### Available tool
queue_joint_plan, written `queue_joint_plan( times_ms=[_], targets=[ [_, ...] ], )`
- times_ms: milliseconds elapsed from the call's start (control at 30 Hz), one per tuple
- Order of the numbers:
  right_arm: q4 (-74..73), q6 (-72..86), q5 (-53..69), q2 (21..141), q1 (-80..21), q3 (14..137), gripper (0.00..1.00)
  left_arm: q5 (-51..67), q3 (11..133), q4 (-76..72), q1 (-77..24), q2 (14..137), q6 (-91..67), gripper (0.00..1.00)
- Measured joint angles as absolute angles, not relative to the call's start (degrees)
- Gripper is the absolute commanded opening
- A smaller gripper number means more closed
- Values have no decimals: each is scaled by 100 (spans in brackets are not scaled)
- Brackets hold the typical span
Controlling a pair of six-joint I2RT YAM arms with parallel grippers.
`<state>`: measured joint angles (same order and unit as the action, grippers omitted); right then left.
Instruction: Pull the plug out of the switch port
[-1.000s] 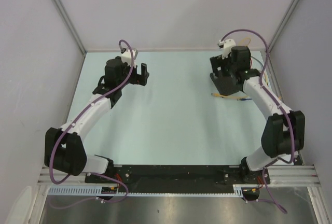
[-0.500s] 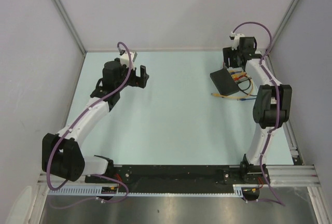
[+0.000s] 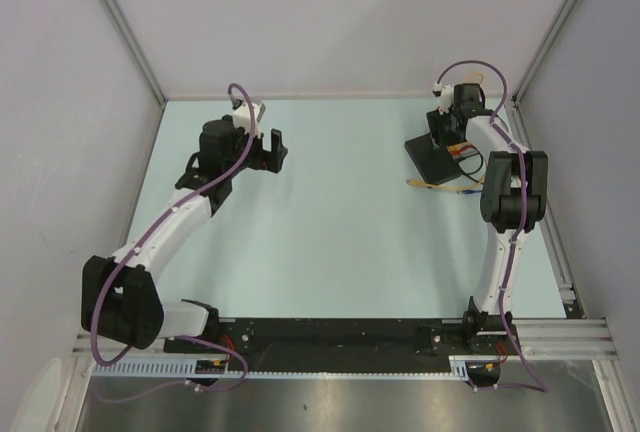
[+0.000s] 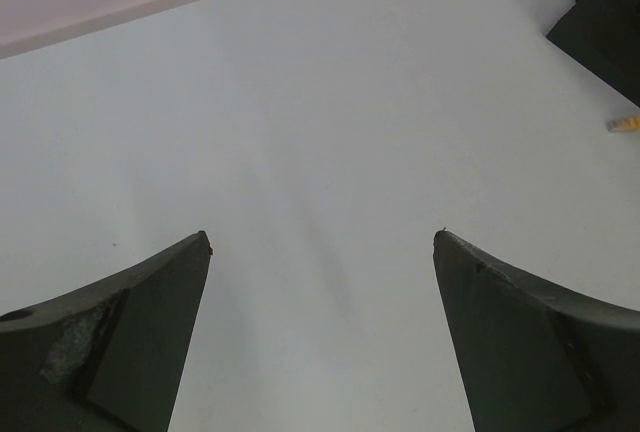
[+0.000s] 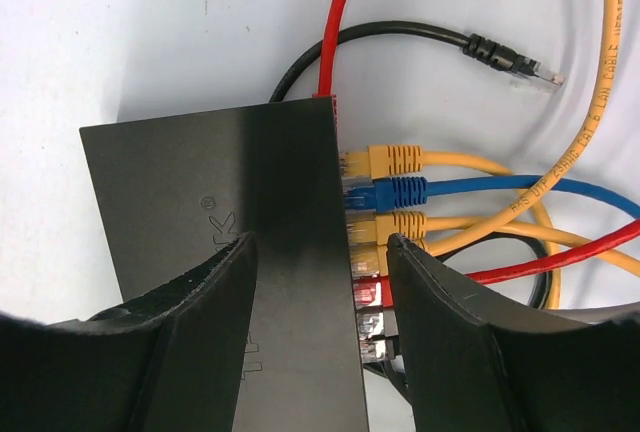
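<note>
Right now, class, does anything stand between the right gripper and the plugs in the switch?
Nothing visible does. The right gripper hangs over the switch, one finger right beside the plugs; their cables trail away from the switch.

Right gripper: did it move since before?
Yes. The right gripper shifted lower, off the top of the switch to its cabled edge.

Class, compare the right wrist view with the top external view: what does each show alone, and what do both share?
Right wrist only: a blue plug among yellow and red ones in the ports of the switch, plus a loose black cable end. Top view only: the left gripper, open over the table, far from the switch. Both: the switch, the coloured cables, and the right gripper poised over the switch.
</note>
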<state>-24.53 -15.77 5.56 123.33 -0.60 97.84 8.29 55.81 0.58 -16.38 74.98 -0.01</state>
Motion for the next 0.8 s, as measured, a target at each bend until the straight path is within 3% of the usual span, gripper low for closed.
queue_joint_plan(
  times_ms=[800],
  targets=[
    [-2482, -1616, 1087, 12357, -45, 9631, 61, 836, 5581, 58, -1638, 7647, -1, 100]
  ],
)
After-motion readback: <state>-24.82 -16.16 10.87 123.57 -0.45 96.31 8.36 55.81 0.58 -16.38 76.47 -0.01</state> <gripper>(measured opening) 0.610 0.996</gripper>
